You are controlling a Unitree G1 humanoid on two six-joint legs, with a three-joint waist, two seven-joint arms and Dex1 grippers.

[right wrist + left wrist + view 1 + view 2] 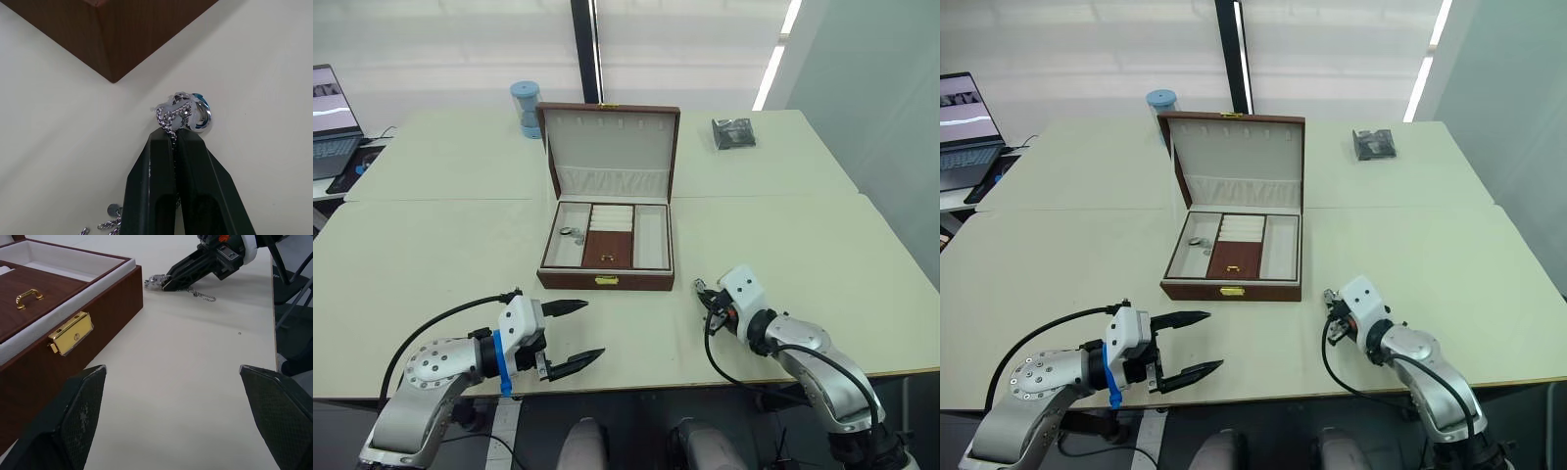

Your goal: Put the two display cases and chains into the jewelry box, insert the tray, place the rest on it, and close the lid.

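No readable brand, label or text on anything in view.

Right gripper (pixel 175 131): fingers pressed together, pinching a silvery chain (pixel 168 119) at the tips. A small round silver ring with a blue inset (pixel 200 113) bunches up with the chain right at the fingertips. The loose chain tail trails back along the table under the fingers. Right forearm is low and near-flat over the table (pixel 431 245), gripper pointing toward the box's near right corner, tips just beside it, not touching.

Left gripper (pixel 572 335): spread wide, nothing between the fingers. Arm is low at the near table edge, fingers pointing right, along the box front, just short of it.

Jewelry box (pixel 606 280) sits mid-table, gold clasp facing the robot. Lid (pixel 610 149) stands upright, cream lining, hook row and gathered pocket showing. Tray (pixel 608 247) is seated inside, brown centre panel with a gold handle. A small silvery item (pixel 570 233) lies in the left compartment; can't tell what.

Farther out: dark crinkly packet (pixel 733 132) at far right of the table, blue cylindrical container (pixel 525 106) behind the lid, laptop (pixel 333 122) at far left.
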